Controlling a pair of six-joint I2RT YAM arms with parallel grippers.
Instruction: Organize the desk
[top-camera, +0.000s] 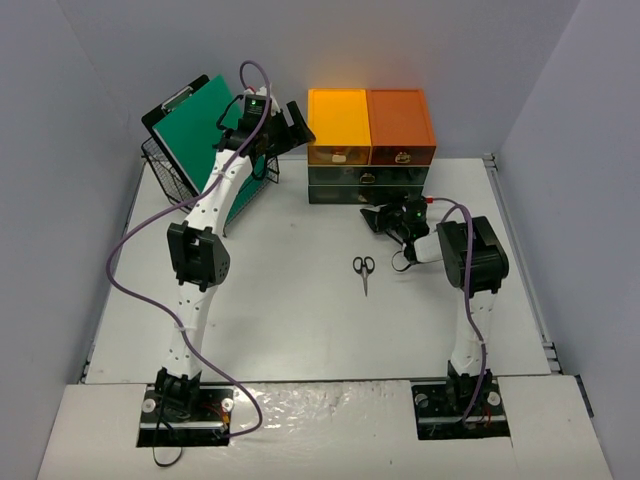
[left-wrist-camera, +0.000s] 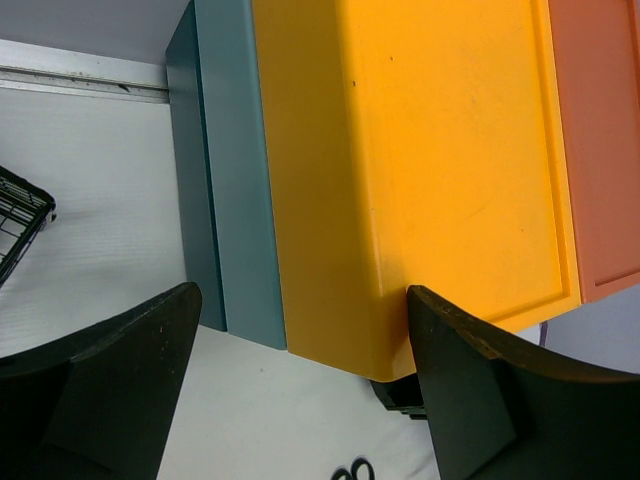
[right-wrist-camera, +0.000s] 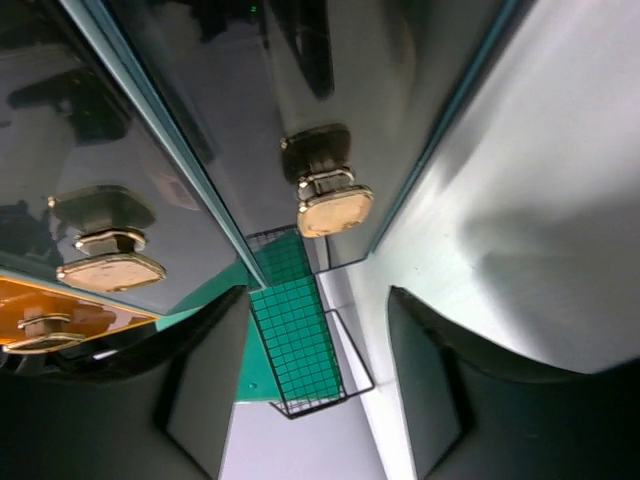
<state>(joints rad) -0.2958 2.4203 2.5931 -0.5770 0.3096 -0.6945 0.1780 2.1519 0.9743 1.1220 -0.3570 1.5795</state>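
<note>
White matte desk (top-camera: 300, 330) takes up nearly the whole scene, with pale grey-blue walls left, right and far and both arm bases on its near edge. Black-handled scissors (top-camera: 363, 268) lie closed mid-desk, handles far, tips near, clear of everything else. Just far-right of them is the right gripper (top-camera: 380, 218), low over the desk and aimed at the dark green drawers (top-camera: 365, 185). In its wrist view the fingers (right-wrist-camera: 200, 390) stand apart with nothing between them, and a brass knob (right-wrist-camera: 333, 210) on the lowest drawer front sits ahead of the gap without touching it. On top of the drawers are a yellow box (top-camera: 338, 118) on the left and an orange box (top-camera: 400, 118) on the right, side by side. The left gripper (top-camera: 295, 125) is up at the yellow box's left edge, jaws wide, gripping nothing; can't tell whether it touches the box. Far left: a black wire basket (top-camera: 165, 170) with a green clipboard (top-camera: 200, 125) leaning in it.
</note>
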